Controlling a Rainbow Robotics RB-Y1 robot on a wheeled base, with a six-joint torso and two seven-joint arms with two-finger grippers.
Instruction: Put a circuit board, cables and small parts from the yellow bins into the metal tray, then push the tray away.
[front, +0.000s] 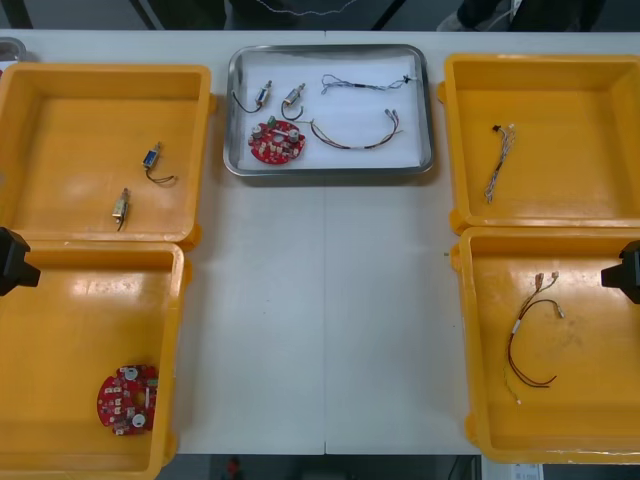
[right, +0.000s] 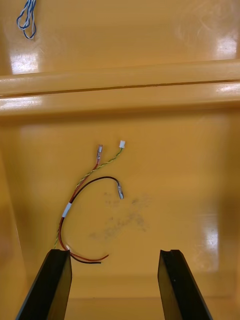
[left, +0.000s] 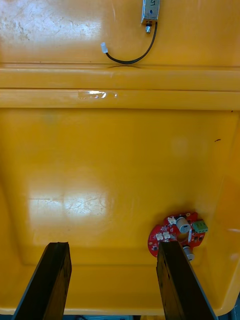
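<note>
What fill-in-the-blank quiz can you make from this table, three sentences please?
The near left bin holds one red ___.
The metal tray holds ___ small metal parts.
The right gripper, near the red and yellow cable, has its fingers ___.
Missing: circuit board; two; open.

A light table (front: 320, 330) is seen from steeply above, and a thin seam is visible down its middle. Four things in yellow are set directly on it: the far left bin (front: 70, 140) and near left bin (front: 70, 330), the far right bin (front: 560, 120) and near right bin (front: 580, 400) (each pair rim to rim). The metal tray (front: 330, 172) is placed between the two far bins, by the table's far edge.
</note>
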